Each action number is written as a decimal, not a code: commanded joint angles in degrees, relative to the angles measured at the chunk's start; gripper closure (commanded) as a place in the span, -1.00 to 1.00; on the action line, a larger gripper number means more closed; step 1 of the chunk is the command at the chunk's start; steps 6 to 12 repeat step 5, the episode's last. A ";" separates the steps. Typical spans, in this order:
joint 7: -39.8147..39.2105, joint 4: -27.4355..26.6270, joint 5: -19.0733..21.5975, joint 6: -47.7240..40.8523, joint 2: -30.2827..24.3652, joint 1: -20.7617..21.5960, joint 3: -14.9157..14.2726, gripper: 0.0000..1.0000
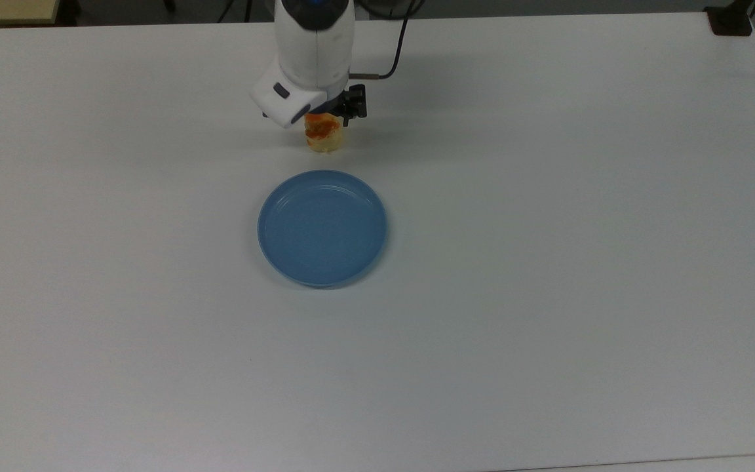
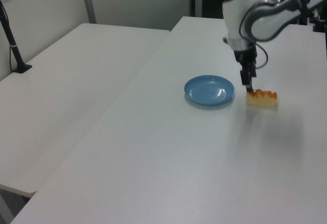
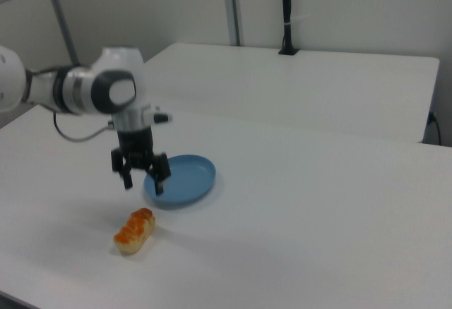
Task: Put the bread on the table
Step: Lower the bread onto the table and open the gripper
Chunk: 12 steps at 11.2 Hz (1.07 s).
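Black and two-fingered, the robot's hand [image 3: 141,175] hangs in the air with its fingers [image 3: 161,180] spread wide apart, and it holds nothing. It points down at the big white surface [image 1: 548,262]. In the left view the hand [image 2: 249,86] sits just over one end of the bread.

One small, long, pale-tan bread bun with three bright orange patches on top [image 3: 135,231] lies flat on the white surface. Nothing grips it. In the right view the bread is below the hand and a little to the right view's left, with a clear gap of air between them. In the top view the bread [image 1: 323,134] peeks out from under the white arm [image 1: 312,46].

The bread's long side runs along the surface. In the left view the bread [image 2: 262,98] stretches from side to side, and its orange patches face up. In the right view it slants from the lower left up to the upper right. In the top view it runs up and down, so it points toward the plate.

One round blue plate [image 1: 322,228] rests on the surface near the bread, not touching it, and it has nothing in it. In the left view the plate [image 2: 209,90] is on the left view's left of the bread.

There is one arm, one hand, one bread and one plate.
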 commanded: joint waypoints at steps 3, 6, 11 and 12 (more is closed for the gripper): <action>5.43 20.21 0.14 -10.87 -1.10 0.07 -0.52 -1.00; 5.62 20.49 0.23 -12.20 -2.05 0.07 -0.43 -1.00; 5.62 20.49 0.23 -12.20 -2.05 0.07 -0.43 -1.00; 5.62 20.49 0.23 -12.20 -2.05 0.07 -0.43 -1.00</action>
